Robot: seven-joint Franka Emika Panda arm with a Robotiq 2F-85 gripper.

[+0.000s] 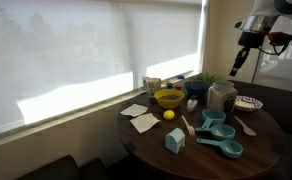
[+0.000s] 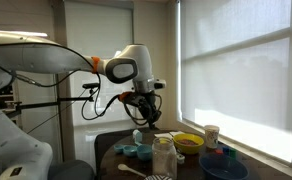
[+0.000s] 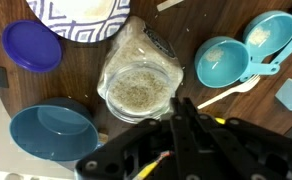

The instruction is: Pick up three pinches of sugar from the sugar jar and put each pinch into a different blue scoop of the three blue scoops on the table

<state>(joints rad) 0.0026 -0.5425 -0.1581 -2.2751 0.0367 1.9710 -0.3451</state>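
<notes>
Gripper (image 3: 183, 108) is being held closed over table; sugar jar (image 3: 138, 85) being seen at its 10 o'clock, blue scoops (image 3: 223, 62) at 2 o'clock.

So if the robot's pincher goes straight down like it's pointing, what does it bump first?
Probably the sugar jar. The shut gripper points down from well above it, tips lining up with the jar's edge in the wrist view, so it may touch the rim before the sugar. Depth is hard to judge.
</notes>
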